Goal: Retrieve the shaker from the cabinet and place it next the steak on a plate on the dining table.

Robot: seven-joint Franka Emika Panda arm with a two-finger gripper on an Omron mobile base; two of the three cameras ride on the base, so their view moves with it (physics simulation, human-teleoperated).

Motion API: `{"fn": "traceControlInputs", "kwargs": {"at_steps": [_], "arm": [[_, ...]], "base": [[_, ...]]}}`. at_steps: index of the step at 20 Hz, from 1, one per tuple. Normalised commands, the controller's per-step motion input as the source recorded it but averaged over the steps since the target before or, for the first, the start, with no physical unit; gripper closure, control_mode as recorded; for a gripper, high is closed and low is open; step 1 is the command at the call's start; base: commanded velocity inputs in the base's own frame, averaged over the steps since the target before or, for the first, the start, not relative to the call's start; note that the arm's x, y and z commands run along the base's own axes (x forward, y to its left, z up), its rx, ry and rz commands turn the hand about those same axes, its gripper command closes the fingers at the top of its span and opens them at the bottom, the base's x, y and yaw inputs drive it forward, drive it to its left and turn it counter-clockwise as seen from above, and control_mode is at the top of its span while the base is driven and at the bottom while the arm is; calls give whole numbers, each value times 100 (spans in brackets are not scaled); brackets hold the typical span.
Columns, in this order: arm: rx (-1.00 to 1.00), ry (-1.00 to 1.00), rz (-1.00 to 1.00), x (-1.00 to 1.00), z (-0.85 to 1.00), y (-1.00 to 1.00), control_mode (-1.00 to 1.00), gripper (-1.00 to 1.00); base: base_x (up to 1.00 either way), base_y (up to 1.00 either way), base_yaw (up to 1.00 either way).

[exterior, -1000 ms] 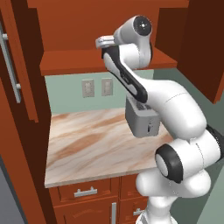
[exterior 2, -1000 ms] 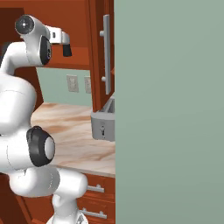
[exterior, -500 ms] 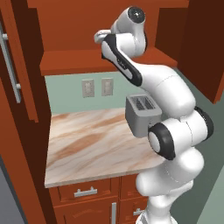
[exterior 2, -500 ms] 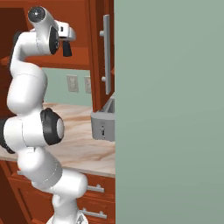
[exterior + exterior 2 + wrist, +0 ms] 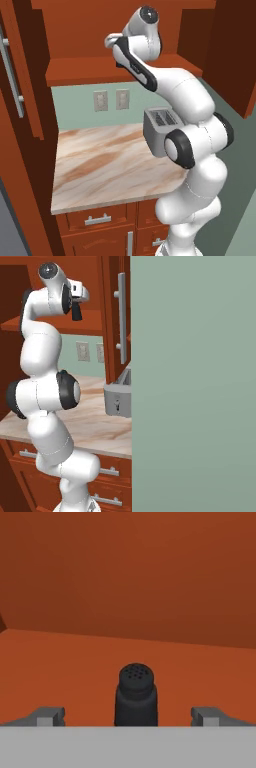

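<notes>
Shaker [image 5: 136, 695] found upright on the cabinet [image 5: 125, 67] shelf, standing alone on bare wood, well forward of the back wall. Perforated top facing up and toward the hand camera.

Tool [image 5: 127, 716] raised to shelf height and pushed into the cabinet opening; seen from the right base with the dark shaker showing under the wrist [image 5: 76, 308]. Fingers spread wide apart, one fingertip [image 5: 49, 716] to each side of the shaker, both clear of it. Nothing gripped. Shaker centred between them, which suits a straight-in side grasp on the wider lower body rather than the narrow top.

Arm stretched up and folded back over the surface [image 5: 105, 160], elbow low beside the toaster [image 5: 160, 127], presumably to get the hand level with the shelf. Cabinet door [image 5: 120, 321] swung open at the right, handle toward the camera, leaving the shelf reachable.

Judged stage: approach complete or nearly so, closing not begun. Depth between fingertips and shaker not clear; slight further advance possibly needed. Risk noted: a one-sided touch could tip so small a thing on the smooth shelf.
</notes>
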Motion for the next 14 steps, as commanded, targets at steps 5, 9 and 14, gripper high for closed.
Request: {"fn": "traceControlInputs", "kwargs": {"at_steps": [5, 9, 14], "arm": [[0, 0, 1, 26, -32, 3, -100, -100], [0, 0, 2, 38, -1, 0, -100, -100], [0, 1, 3, 39, -31, 10, -100, -100]], "base": [[0, 0, 0], [0, 0, 0], [0, 0, 0]]}}
